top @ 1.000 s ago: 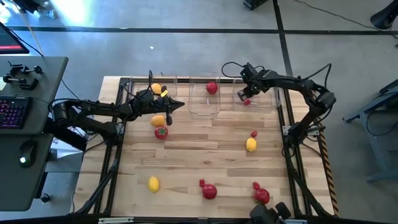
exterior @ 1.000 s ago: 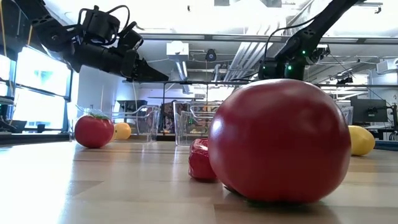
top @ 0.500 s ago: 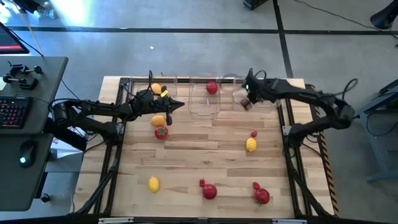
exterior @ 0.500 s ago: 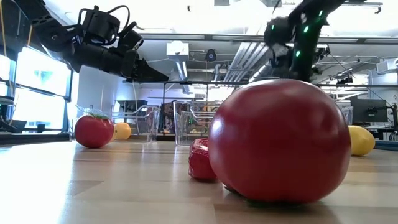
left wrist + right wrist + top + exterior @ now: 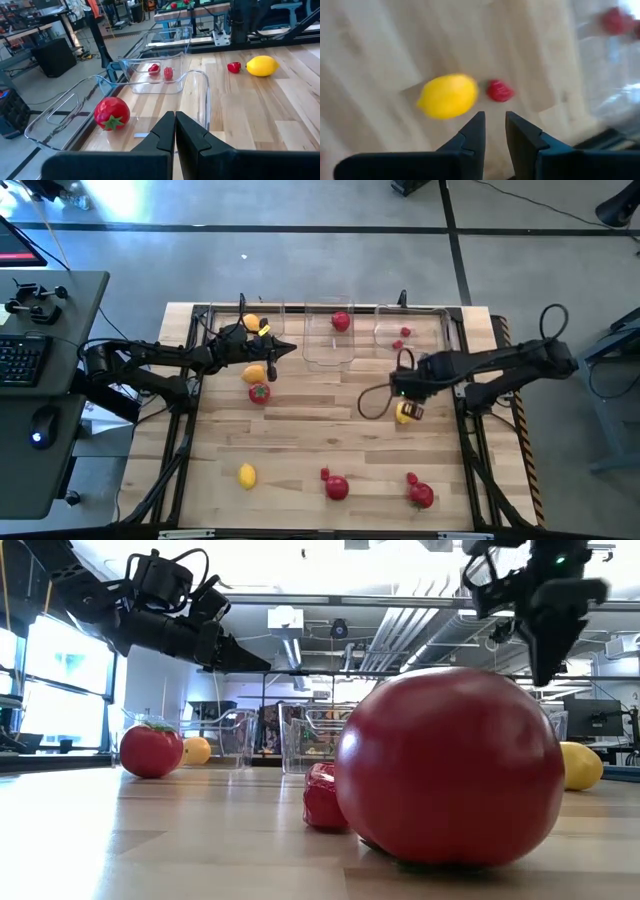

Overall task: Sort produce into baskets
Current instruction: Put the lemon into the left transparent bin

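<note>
Three clear baskets stand along the far edge: the left one (image 5: pixel 238 332) holds a lemon (image 5: pixel 251 323), the middle one (image 5: pixel 328 338) a red tomato (image 5: pixel 341 321), the right one (image 5: pixel 412 330) two berries (image 5: pixel 401 338). My right gripper (image 5: pixel 405 392) hovers slightly open and empty over a lemon (image 5: pixel 447 96) and a berry (image 5: pixel 499 90) lying on the table at the right. My left gripper (image 5: pixel 287 348) is shut and empty above the table, between the left and middle baskets. It also shows in the left wrist view (image 5: pixel 175 131).
Loose on the wood: a lemon (image 5: pixel 256 373) and a green-topped tomato (image 5: pixel 259 392) near the left basket, a lemon (image 5: pixel 247 475) near left, a berry (image 5: pixel 325 473), a tomato (image 5: pixel 337 487), a berry (image 5: pixel 411 478) and a tomato (image 5: pixel 422 496) near the front edge.
My right gripper has gone from over the right basket toward the table's near edge and up, and now hovers over the lemon and berry on the right of the table. Two berries now show in the right basket.
</note>
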Motion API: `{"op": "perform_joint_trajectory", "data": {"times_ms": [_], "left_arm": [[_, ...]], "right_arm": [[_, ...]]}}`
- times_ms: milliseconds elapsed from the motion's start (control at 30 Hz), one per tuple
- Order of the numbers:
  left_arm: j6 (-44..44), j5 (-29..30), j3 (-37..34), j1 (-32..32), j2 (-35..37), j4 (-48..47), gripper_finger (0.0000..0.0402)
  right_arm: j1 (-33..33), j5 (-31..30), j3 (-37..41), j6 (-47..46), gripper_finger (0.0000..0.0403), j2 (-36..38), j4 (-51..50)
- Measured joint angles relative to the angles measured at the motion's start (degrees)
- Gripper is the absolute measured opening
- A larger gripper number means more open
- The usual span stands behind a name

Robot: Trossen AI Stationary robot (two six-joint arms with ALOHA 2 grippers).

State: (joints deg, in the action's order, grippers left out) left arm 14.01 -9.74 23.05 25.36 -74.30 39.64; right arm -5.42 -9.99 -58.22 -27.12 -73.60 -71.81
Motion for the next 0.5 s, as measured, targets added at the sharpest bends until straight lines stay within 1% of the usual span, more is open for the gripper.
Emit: {"op": "perform_joint_trajectory", "data": {"times_ms": [100, 300, 367, 500], "left_arm": [[-0.3, 0.0, 0.0, 0.0, 0.0, 0.0, 0.0000], [-0.5, 0.0, 0.0, 0.0, 0.0, -0.4, 0.0000], [-0.5, 0.1, 0.0, 0.0, 0.0, -1.3, 0.0000], [-0.4, 0.2, 0.0, 0.0, 0.0, -2.0, 0.0000]], "right_arm": [[-1.5, 4.3, 0.0, 0.1, 0.0064, 0.0, -0.3], [-7.7, 6.1, 0.2, 6.6, 0.0059, -0.9, -3.8], [-9.3, 6.0, 1.4, 7.5, 0.0047, -1.3, -3.4], [-12.3, 6.2, 6.1, 8.7, 0.0010, -3.5, -0.7]]}}
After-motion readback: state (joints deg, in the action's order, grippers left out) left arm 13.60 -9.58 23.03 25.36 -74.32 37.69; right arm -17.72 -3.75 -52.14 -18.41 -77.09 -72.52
